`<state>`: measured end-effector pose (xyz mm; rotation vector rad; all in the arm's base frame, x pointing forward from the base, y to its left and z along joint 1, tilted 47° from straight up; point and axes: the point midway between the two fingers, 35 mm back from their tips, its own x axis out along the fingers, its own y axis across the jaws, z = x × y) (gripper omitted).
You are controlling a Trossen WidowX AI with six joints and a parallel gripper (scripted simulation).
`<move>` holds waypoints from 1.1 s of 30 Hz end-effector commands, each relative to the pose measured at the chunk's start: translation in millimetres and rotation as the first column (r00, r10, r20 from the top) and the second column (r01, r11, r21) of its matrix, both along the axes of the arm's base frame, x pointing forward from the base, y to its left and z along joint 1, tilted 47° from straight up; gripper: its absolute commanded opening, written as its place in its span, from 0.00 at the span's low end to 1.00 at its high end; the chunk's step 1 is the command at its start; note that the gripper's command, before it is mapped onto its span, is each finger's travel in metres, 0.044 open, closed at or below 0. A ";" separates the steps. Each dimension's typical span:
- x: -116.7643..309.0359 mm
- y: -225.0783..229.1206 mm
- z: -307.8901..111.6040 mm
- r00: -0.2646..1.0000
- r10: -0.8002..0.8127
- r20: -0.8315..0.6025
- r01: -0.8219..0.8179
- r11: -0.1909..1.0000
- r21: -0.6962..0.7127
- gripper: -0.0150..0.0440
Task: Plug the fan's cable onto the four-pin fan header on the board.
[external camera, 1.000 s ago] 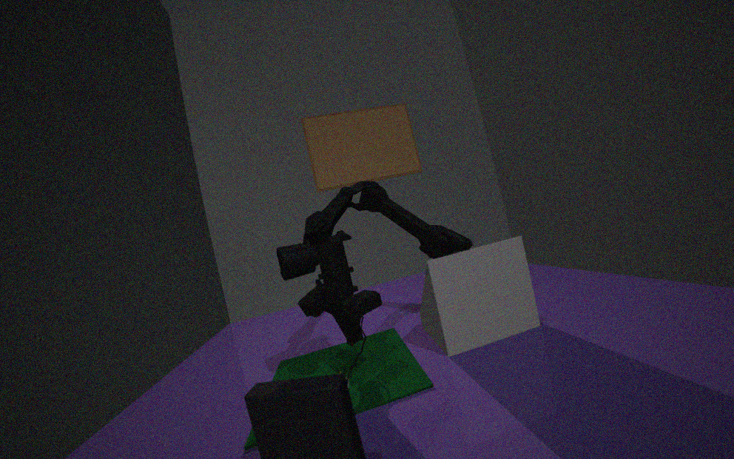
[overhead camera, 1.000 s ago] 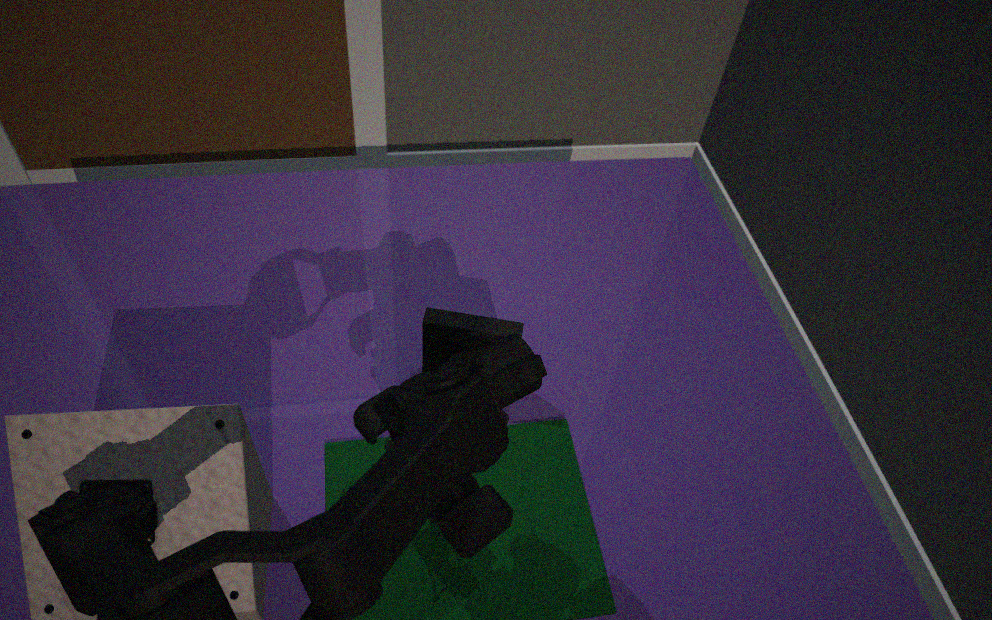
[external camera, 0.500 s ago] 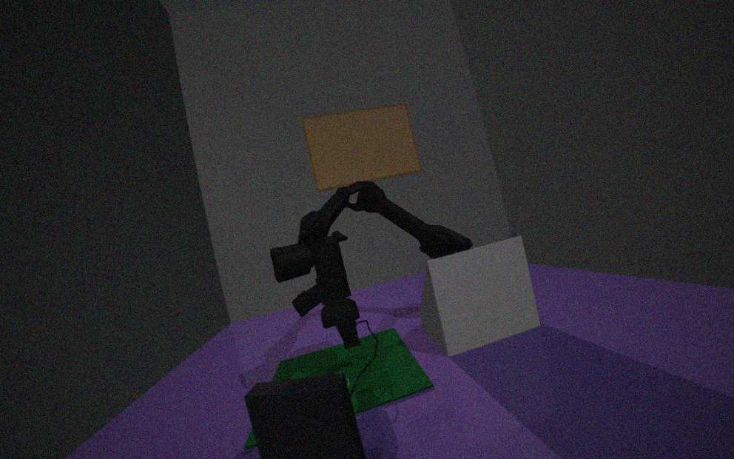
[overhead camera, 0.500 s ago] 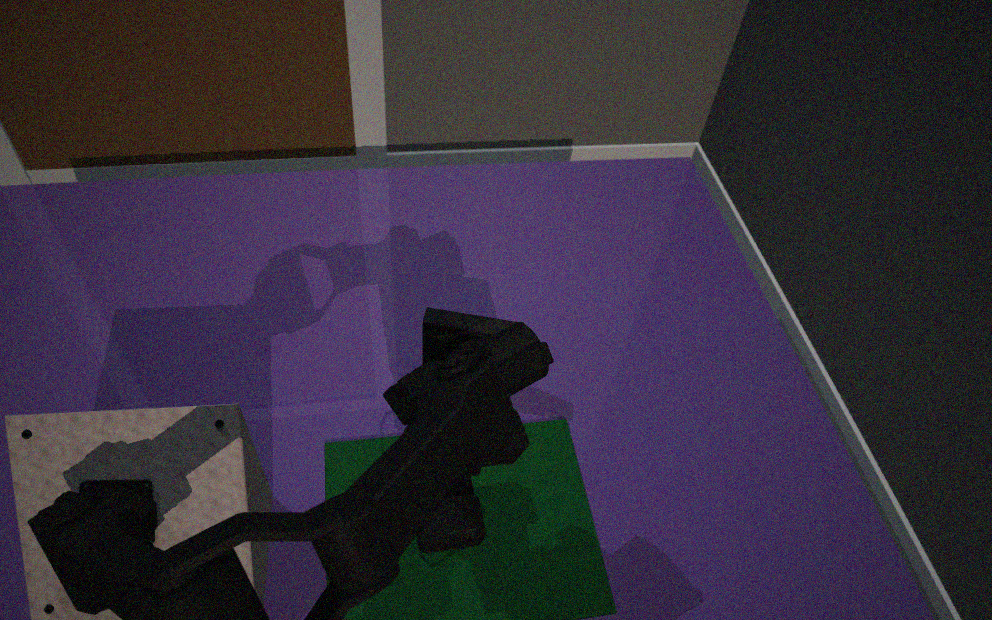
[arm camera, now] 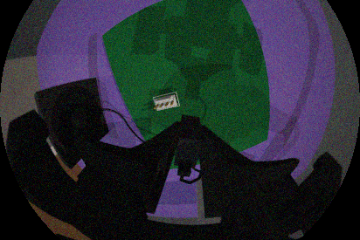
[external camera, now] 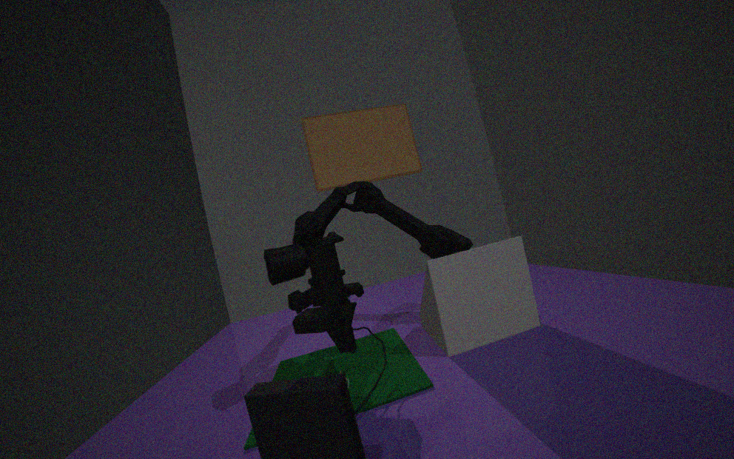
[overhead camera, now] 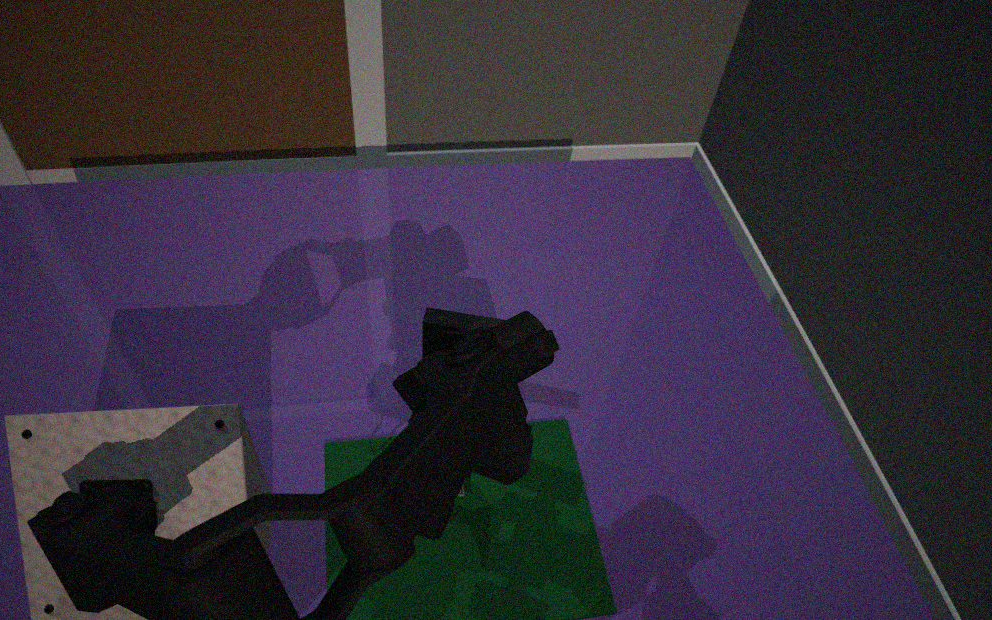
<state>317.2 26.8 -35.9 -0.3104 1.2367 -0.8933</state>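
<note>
My gripper is shut on the black cable plug, seen between the fingers in the wrist view, and stands above the green board. The fingertips are hidden behind the arm in the top view. The white four-pin header is uncovered on the board, ahead and slightly left of the fingertips in the wrist view; its pins show. The thin black cable loops up from the black fan to the gripper. The plug's lower end is not clear.
The fan stands just beyond one board edge. The pale block carries the arm's base beside the board. An orange panel is on the wall behind. The light is dim, with arm shadows on the board and purple floor.
</note>
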 end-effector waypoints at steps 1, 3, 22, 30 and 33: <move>2.0 3.3 -3.3 0.992 -0.090 0.091 0.089 0.996 0.016 0.25; 2.9 4.5 -4.4 0.981 -0.137 0.140 0.135 0.991 0.025 0.25; 11.6 15.2 -16.0 0.657 -0.532 0.535 0.503 0.837 0.215 0.25; 14.6 19.0 -20.8 0.454 -0.633 0.627 0.588 0.742 0.323 0.25; 15.6 19.9 -22.8 0.379 -0.660 0.649 0.609 0.706 0.362 0.25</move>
